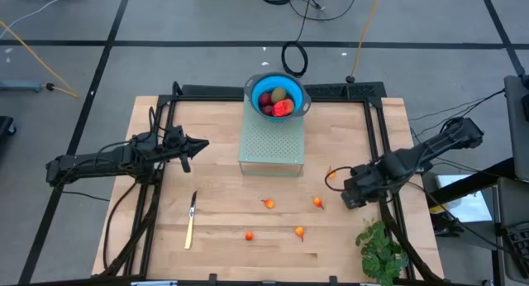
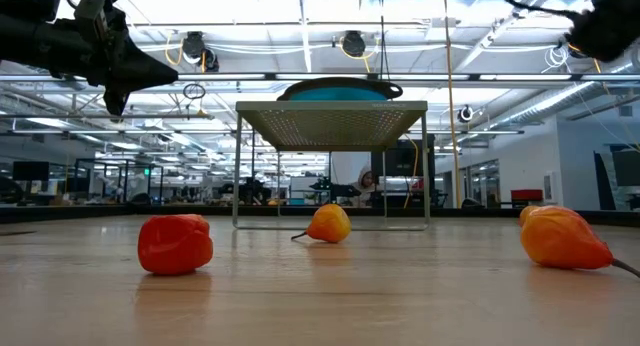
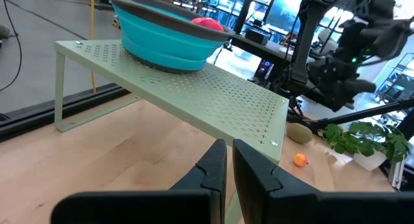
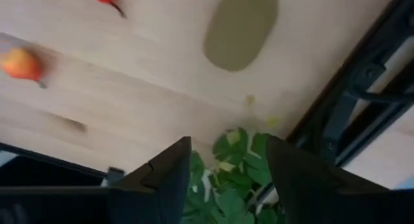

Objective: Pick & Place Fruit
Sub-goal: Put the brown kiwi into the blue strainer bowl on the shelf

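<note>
Orange fruit [image 1: 269,204] lie scattered on the bench [image 1: 223,236], more fruit already in the blue bowl [image 1: 278,95] on the perforated stand [image 1: 271,145]. Left pincer [image 1: 201,143] hovers clenched and empty. Right pincer [image 4: 226,169] is spread above an olive oval [image 4: 240,28] near the plant [image 1: 382,249]; it could snag leaves or roll the oval away. No writing is legible.

No legible text, label or number anywhere.
</note>
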